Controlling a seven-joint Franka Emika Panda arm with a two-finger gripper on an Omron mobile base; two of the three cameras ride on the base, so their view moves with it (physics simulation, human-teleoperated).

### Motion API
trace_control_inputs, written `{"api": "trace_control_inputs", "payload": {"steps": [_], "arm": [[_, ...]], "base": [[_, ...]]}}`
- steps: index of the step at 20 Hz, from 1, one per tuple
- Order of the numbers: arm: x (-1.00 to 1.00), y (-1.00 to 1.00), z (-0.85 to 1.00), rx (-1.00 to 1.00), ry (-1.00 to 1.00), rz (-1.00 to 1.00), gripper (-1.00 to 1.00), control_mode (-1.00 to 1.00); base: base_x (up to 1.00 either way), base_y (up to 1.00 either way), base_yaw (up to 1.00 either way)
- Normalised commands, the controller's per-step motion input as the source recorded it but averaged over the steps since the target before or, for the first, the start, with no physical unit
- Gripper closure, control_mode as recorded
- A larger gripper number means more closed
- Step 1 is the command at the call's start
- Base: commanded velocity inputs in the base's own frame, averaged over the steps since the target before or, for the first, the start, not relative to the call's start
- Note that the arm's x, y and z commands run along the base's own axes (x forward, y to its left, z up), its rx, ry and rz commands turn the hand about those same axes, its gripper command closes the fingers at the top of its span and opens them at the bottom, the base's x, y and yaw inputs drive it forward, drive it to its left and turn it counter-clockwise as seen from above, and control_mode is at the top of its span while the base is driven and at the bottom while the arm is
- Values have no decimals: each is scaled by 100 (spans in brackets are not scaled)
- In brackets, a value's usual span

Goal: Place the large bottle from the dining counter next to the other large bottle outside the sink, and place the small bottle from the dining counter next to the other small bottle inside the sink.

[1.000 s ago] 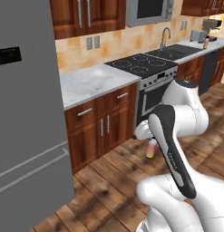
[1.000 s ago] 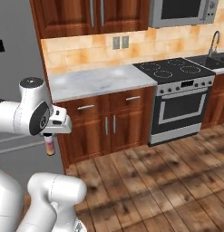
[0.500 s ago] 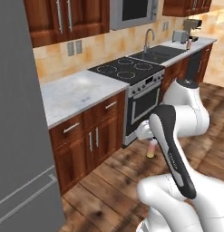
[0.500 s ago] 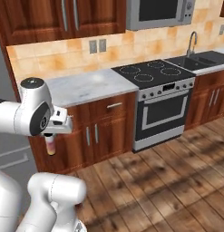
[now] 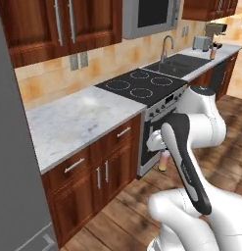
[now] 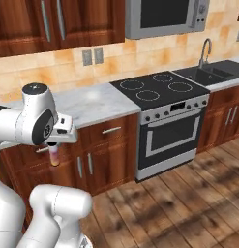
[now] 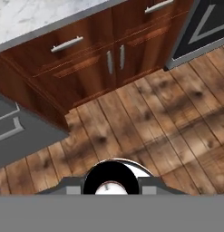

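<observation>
Left base view: gripper (image 5: 161, 153) clamped on small bottle (image 5: 163, 161), mid-carry; next up, driving on to the sink (image 5: 177, 64).

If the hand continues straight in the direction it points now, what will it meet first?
The hand, shut on a small bottle, points down. Straight on, the wooden floor looks to come first, in front of the cabinet doors. Nothing else seems to lie between, though depth is unclear.

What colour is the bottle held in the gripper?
The bottle is pale pink with a tan lower end, seen best in the left base view.
</observation>
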Motion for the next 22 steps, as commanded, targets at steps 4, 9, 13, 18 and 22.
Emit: {"api": "trace_control_inputs", "payload": {"steps": [4,9,13,18,22], "arm": [[0,0,0,0,0,0,100,100],[0,0,0,0,0,0,100,100],[0,0,0,0,0,0,100,100],[0,0,0,0,0,0,100,100],[0,0,0,0,0,0,100,100]], "base": [[97,-41,7],[79,-54,10],[66,-52,9],[37,-60,5],[35,-64,3]]}}
